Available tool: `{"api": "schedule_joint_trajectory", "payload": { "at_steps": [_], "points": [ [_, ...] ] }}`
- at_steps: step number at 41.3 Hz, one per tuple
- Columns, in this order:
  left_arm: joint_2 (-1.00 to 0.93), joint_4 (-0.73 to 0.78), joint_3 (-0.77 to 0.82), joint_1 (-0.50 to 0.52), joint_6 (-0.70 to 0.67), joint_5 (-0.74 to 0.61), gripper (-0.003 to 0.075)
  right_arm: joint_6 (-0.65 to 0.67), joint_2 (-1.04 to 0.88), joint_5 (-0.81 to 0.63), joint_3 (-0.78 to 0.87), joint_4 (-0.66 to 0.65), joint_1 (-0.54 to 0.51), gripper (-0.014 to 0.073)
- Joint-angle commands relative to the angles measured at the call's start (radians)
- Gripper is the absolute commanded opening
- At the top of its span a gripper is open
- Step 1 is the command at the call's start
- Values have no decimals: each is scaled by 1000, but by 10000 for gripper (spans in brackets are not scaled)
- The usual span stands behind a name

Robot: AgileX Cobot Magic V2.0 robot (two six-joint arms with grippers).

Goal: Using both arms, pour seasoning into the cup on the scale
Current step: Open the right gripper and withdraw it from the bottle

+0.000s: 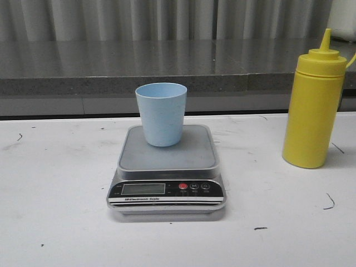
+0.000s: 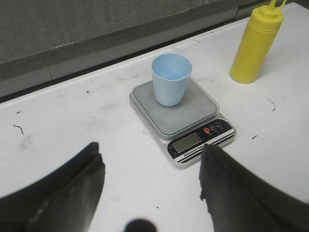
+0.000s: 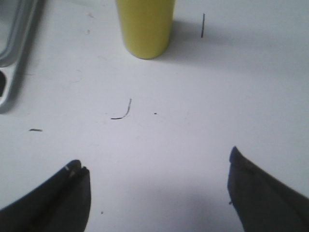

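Seasoning bottle (image 1: 312,108) stands untouched right of the scale (image 1: 167,167); cup (image 1: 161,113) sits on it; both end effectors (image 2: 149,183) (image 3: 157,193) gape, empty; pouring remains.

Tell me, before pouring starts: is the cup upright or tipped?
Upright. The pale blue cup stands on its base on the scale's grey platform, open mouth upward.

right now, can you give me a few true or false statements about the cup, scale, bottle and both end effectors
1. The cup stands upright on the scale. True.
2. The yellow bottle lies tipped over on the table. False: it stands upright, to the right of the scale.
3. The left end effector holds the cup. False: it is open and holds nothing.
4. The right end effector is open, apart from the bottle. True.
5. The cup is red. False: it is pale blue.
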Motion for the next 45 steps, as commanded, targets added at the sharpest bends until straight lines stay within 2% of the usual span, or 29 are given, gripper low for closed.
{"api": "schedule_joint_trajectory", "payload": {
  "at_steps": [1, 13, 20, 45],
  "points": [
    [5, -10, -25, 3, -14, -78, 428, -66, -102, -4, -35, 67, 0, 597],
    [5, -10, -25, 3, -14, -78, 428, -71, -294, 92, -35, 91, 0, 597],
    [5, -10, -25, 3, -14, -78, 428, -71, -351, 87, -35, 114, 0, 597],
    [5, -10, -25, 3, -14, -78, 428, -71, -359, 39, -34, 107, 0, 597]
  ]
}}
